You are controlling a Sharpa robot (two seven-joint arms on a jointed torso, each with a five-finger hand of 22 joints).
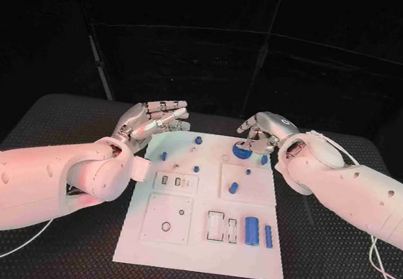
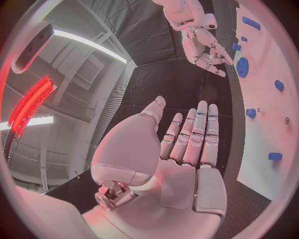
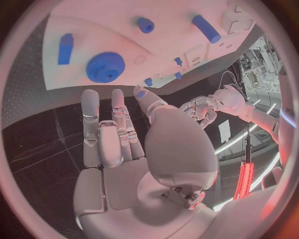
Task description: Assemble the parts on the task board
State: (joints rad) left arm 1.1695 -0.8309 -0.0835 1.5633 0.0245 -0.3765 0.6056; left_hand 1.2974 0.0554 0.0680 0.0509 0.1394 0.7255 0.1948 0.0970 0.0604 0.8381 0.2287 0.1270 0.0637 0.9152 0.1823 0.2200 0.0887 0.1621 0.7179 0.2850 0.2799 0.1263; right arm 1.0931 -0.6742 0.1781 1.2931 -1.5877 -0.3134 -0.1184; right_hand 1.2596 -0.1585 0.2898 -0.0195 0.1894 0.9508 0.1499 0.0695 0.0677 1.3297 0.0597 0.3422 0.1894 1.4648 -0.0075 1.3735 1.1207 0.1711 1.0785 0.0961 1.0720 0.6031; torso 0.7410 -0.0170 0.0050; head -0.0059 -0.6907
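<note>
Currently both hands are empty, fingers apart; lower the right hand (image 1: 263, 133) squarely onto the blue gear (image 1: 244, 153) near the task board's (image 1: 147, 244) far edge, left hand (image 1: 153, 120) clear.

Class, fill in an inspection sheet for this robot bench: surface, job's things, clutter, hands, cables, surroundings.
Surface: black table.
Job's things: white board mid-table; blue gear at its far edge; two blue cylinders near its right edge; small blue pegs scattered on it.
Clutter: nothing seen.
Hands: left hand open, off the board's far left corner; right hand open, above the gear, holding nothing.
Cables: white cables trail on the table under both arms.
Surroundings: dark backdrop.
</note>
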